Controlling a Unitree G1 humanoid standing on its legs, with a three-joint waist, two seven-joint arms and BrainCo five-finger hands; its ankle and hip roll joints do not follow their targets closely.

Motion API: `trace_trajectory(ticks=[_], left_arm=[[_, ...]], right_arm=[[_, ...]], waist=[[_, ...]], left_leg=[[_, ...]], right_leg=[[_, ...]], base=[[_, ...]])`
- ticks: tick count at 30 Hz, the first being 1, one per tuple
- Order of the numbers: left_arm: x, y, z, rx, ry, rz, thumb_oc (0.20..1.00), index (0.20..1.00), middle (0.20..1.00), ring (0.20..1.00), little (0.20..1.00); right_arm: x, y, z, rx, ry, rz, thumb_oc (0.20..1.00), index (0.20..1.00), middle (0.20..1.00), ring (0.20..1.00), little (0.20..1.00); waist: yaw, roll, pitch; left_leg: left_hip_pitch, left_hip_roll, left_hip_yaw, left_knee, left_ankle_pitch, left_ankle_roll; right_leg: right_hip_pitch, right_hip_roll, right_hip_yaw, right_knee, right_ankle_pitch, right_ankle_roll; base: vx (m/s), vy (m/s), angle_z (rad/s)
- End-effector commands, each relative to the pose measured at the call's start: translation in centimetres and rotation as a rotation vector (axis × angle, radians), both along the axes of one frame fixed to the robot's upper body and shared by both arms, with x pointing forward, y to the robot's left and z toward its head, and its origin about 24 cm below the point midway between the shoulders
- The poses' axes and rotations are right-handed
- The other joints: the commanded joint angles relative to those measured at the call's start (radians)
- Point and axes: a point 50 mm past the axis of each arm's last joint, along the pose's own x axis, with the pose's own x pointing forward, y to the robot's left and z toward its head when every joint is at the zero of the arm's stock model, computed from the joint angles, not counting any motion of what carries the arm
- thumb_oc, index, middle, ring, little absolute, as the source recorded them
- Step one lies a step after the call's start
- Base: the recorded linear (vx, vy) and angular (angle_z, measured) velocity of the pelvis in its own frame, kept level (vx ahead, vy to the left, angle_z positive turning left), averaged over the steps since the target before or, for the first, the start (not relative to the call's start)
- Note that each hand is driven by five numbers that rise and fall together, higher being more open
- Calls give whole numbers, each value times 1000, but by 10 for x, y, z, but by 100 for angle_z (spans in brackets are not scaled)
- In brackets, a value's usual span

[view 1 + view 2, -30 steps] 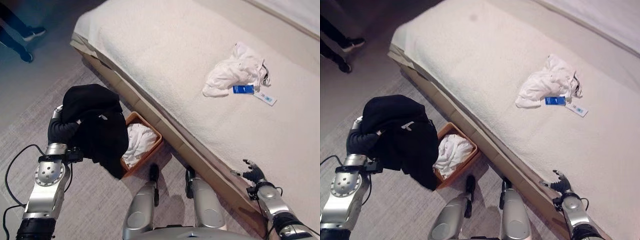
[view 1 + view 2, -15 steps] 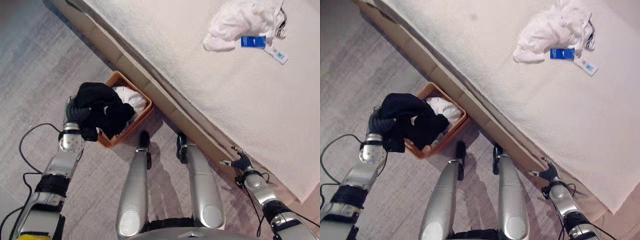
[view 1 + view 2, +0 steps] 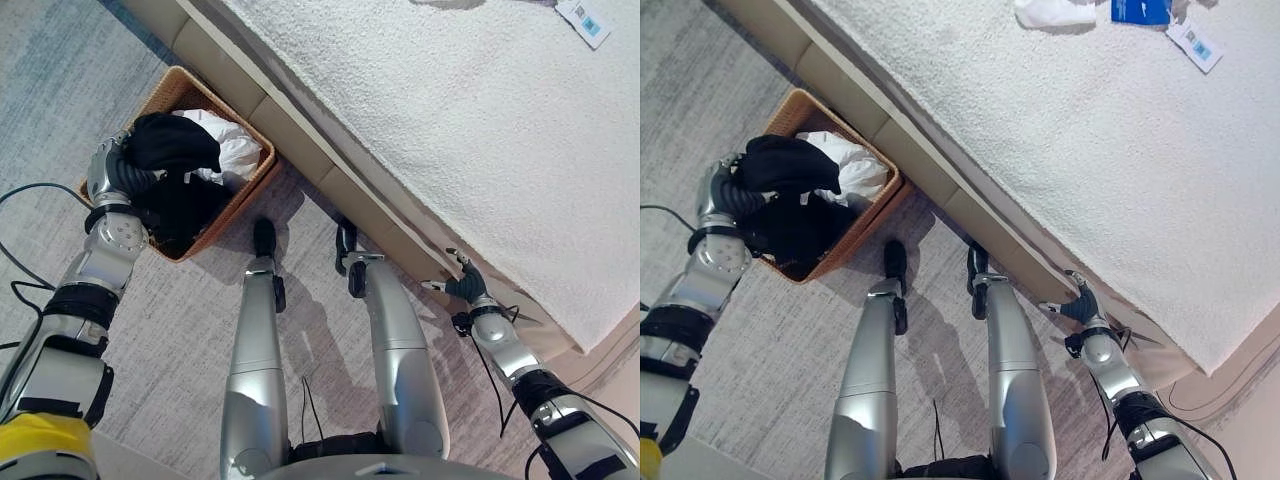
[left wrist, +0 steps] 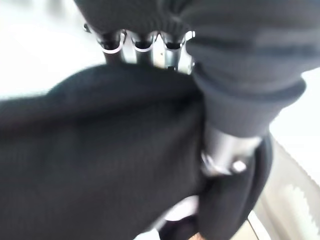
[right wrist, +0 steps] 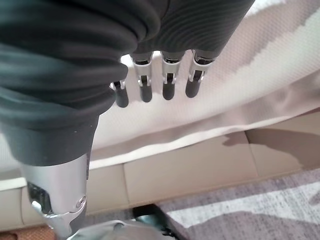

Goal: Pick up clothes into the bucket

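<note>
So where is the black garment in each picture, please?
Left eye view: black garment upper left, in the brown basket, left hand under it.
Right eye view: same place, slightly lower.
Left wrist view: dark cloth under the fingers.
Right wrist view: not there.
Shared landmark: white cloth beside it.

Left hand [image 4: 150, 47] seen close, its fingers [image 4: 112, 50] and thumb [image 4: 227, 150] opening over bunched black garment [image 4: 95, 150], pale surface beyond
</note>
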Motion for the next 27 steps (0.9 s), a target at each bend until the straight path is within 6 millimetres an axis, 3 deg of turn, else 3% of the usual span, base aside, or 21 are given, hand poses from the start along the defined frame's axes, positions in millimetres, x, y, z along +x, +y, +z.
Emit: trace_trajectory(ticks=[1,3,4,5,6,10,11,13,14,16,18,19,20,21,23,24,25,27], left_arm=[[-11,14,10,41,-82,78,1000,1000,1000,1000,1000],[-14,14,6,23,-91,84,1000,1000,1000,1000,1000],[-19,22,-9,-22,-56,132,1000,1000,1000,1000,1000],[-19,22,-10,-22,-56,133,1000,1000,1000,1000,1000],[-24,12,-14,-72,-102,104,1000,1000,1000,1000,1000],[-43,7,-63,-306,-71,129,1000,1000,1000,1000,1000],[-52,-5,-88,-395,-38,118,1000,1000,1000,1000,1000],[-53,-5,-89,-396,-36,118,1000,1000,1000,1000,1000],[-64,-17,-114,-485,13,108,1000,1000,1000,1000,1000],[-72,-26,-144,-545,115,129,1000,1000,1000,1000,1000],[-82,-38,-168,-583,200,131,1000,1000,1000,1000,1000],[-82,-38,-168,-583,200,131,1000,1000,1000,1000,1000],[-93,-47,-185,-591,275,117,1000,1000,1000,1000,1000],[-96,-52,-190,-597,294,100,1000,1000,1000,1000,1000],[-102,-62,-200,-593,347,59,1000,1000,1000,1000,1000],[-111,-73,-210,-571,407,14,1000,1000,1000,1000,1000],[-111,-74,-211,-572,407,14,1000,1000,1000,1000,1000],[-123,-81,-222,-569,475,-21,1000,1000,1000,1000,1000]], right_arm=[[9,1,30,57,-175,-20,1000,1000,1000,1000,1000],[12,4,41,73,-222,-9,1000,1000,1000,1000,1000],[16,9,57,112,-302,7,1000,1000,1000,1000,1000],[16,9,57,111,-301,7,1000,1000,1000,1000,1000],[16,11,71,144,-370,15,1000,1000,1000,1000,1000],[17,19,102,239,-526,48,1000,1000,1000,1000,1000],[17,20,126,284,-636,68,1000,1000,1000,1000,1000],[16,20,125,283,-634,68,1000,1000,1000,1000,1000],[17,18,140,332,-704,69,1000,1000,1000,1000,1000],[20,17,159,382,-782,76,1000,1000,1000,1000,1000],[24,13,178,399,-861,56,1000,1000,1000,1000,1000],[24,12,178,398,-861,55,1000,1000,1000,1000,1000],[29,5,200,335,-941,18,1000,1000,1000,1000,1000],[33,-1,216,288,-988,-9,1000,1000,1000,1000,1000],[40,-13,240,217,-1045,-77,1000,1000,1000,1000,1000],[49,-28,261,176,-1081,-167,1000,1000,1000,1000,1000],[49,-28,262,175,-1082,-166,1000,1000,1000,1000,1000],[54,-51,288,47,-1093,-276,1000,1000,1000,1000,1000]], waist=[[12,18,-25],[14,19,-25],[11,20,-25],[11,20,-25],[13,24,-25],[23,35,-25],[31,38,-25],[30,39,-25],[40,44,-25],[48,47,-25],[61,56,-25],[60,57,-25],[77,71,-25],[89,80,-25],[111,92,-25],[138,111,-25],[136,112,-25],[159,128,-25]], left_leg=[[28,-5,31,57,-59,33],[34,-5,32,48,-56,32],[43,-6,33,31,-52,31],[44,-6,33,30,-52,31],[53,-9,31,14,-48,31],[96,-14,27,-50,-28,27],[120,-15,26,-84,-17,23],[123,-15,25,-86,-16,23],[150,-19,21,-123,-2,22],[179,-19,18,-165,15,19],[207,-21,11,-205,32,17],[208,-21,10,-207,33,17],[238,-23,2,-253,53,14],[231,-22,-2,-285,95,14],[260,-25,-14,-327,113,8],[291,-33,-32,-364,129,3],[292,-34,-33,-366,130,3],[320,-41,-52,-394,140,0]], right_leg=[[71,-41,79,-61,36,57],[75,-40,78,-66,37,57],[82,-40,78,-75,38,58],[83,-41,79,-75,38,58],[89,-41,77,-84,38,59],[120,-41,74,-121,42,59],[138,-42,69,-143,46,60],[141,-42,69,-145,46,60],[165,-45,63,-167,52,62],[188,-46,57,-188,56,64],[212,-52,49,-205,58,65],[214,-52,48,-206,59,65],[233,-58,40,-221,61,67],[224,-63,24,-236,92,63],[246,-73,10,-241,88,66],[269,-85,-8,-238,81,68],[270,-85,-10,-239,81,68],[293,-97,-25,-240,74,70]], base=[[0,0,0],[0,0,0],[0,0,0],[0,0,0],[0,0,0],[5,-13,-3],[0,0,0],[2,-7,6],[7,-24,14],[13,-28,10],[13,-20,7],[25,-26,4],[-50,-20,5],[-40,-42,18],[-6,-58,24],[28,-55,20],[28,-63,34],[29,-54,35]])
